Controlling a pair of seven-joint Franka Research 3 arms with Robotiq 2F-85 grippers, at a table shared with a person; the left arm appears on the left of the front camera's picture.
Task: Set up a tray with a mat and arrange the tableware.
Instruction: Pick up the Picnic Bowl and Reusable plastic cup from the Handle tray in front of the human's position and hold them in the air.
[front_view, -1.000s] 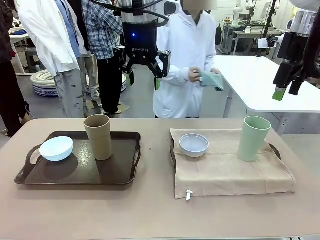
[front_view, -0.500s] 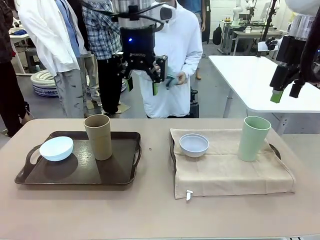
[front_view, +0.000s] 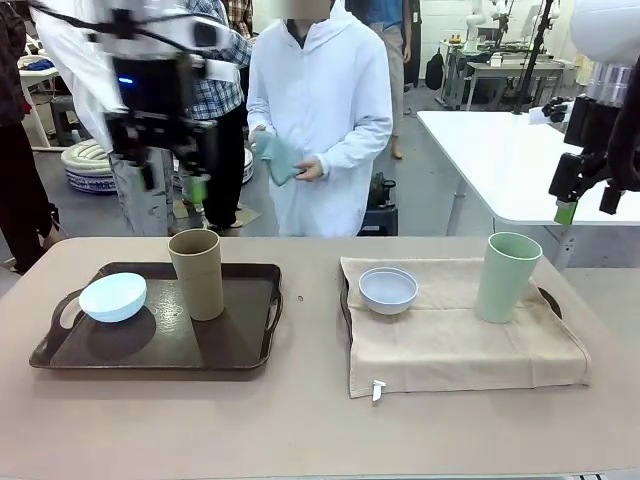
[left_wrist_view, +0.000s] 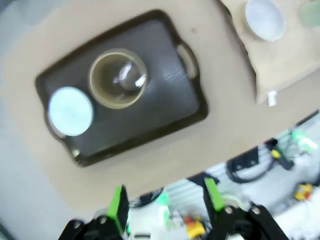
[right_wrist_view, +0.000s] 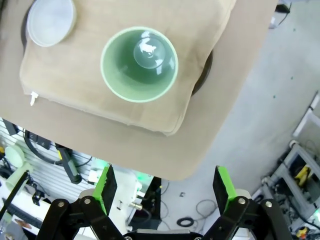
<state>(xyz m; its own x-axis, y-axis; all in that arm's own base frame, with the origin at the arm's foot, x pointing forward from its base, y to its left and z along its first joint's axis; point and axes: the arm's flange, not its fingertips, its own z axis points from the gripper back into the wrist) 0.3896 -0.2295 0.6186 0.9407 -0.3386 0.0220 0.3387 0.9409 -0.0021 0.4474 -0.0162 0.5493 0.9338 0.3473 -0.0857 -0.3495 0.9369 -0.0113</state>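
A dark brown tray (front_view: 150, 355) on the left holds a pale blue bowl (front_view: 112, 297) and a tan cup (front_view: 197, 273). My left gripper (front_view: 168, 180) hangs blurred above it, open and holding nothing. From its wrist view I look down on the tray (left_wrist_view: 165, 100), the cup (left_wrist_view: 118, 78) and the bowl (left_wrist_view: 71, 111) past my own left gripper (left_wrist_view: 165, 200). On the right, a beige mat (front_view: 450, 340) covers a second tray and carries a greyish white bowl (front_view: 388, 289) and a pale green cup (front_view: 509, 277). My right gripper (front_view: 587, 205) is open, high above that cup (right_wrist_view: 139, 64).
A person in a white hooded top stands at the far side holding a teal cloth (front_view: 278, 158). Other people stand at the back left. A white table (front_view: 520, 160) lies behind on the right. Bare tabletop (front_view: 310, 430) runs between the trays and along the front.
My left arm has swung from the middle back to the left, above the dark tray. The person has stepped left with the cloth. My right gripper has barely shifted.
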